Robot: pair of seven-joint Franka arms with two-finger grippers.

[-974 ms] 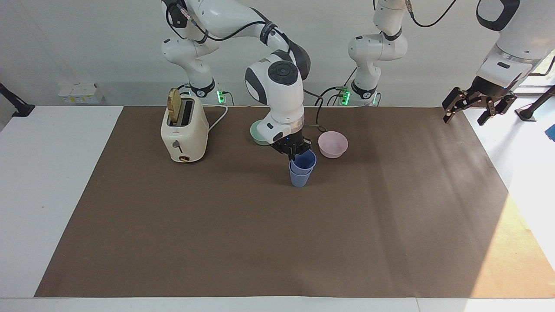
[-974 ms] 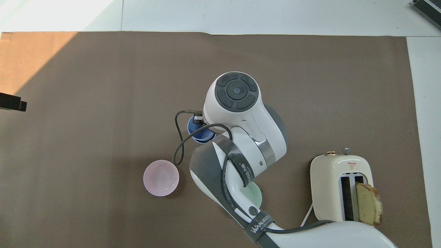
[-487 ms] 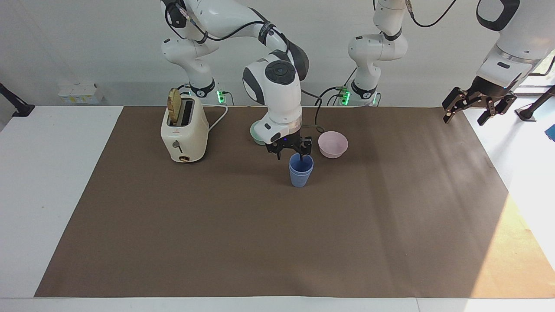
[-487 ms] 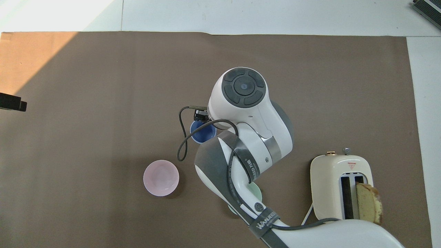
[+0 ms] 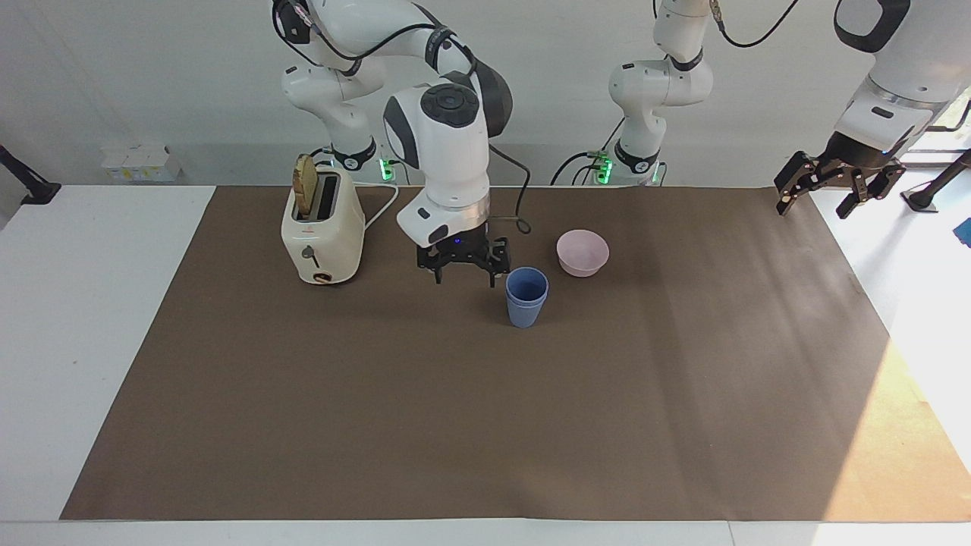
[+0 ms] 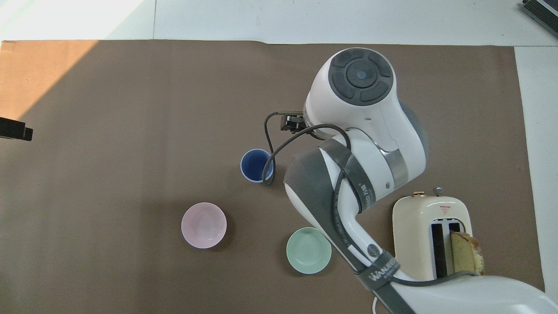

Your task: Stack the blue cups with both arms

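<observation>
Facing view: blue cups (image 5: 526, 296) nested, mid-bench, farther from me than pink bowl (image 5: 582, 252). Right end effector (image 5: 463, 267) spread, empty, beside stack. Left end effector (image 5: 817, 196) spread, waiting. I judge cups light, thin, slippery; pinch rim wall.

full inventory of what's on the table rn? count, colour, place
blue cups: 2, periwinkle blue, nested upright mid-mat, farther from the robots than both bowls
pink bowl: 1, pale pink, beside the cups toward the left arm's end
teal bowl: 1, mint green, nearer the robots than the cups
toaster: 1, cream, toward the right arm's end, corded
bread slice: 1, tan, standing in a toaster slot
mat: 1, brown, covering most of the white table
right gripper: open, empty, over the mat beside the cups
left gripper: open, empty, waiting raised over the mat's edge at its own end
</observation>
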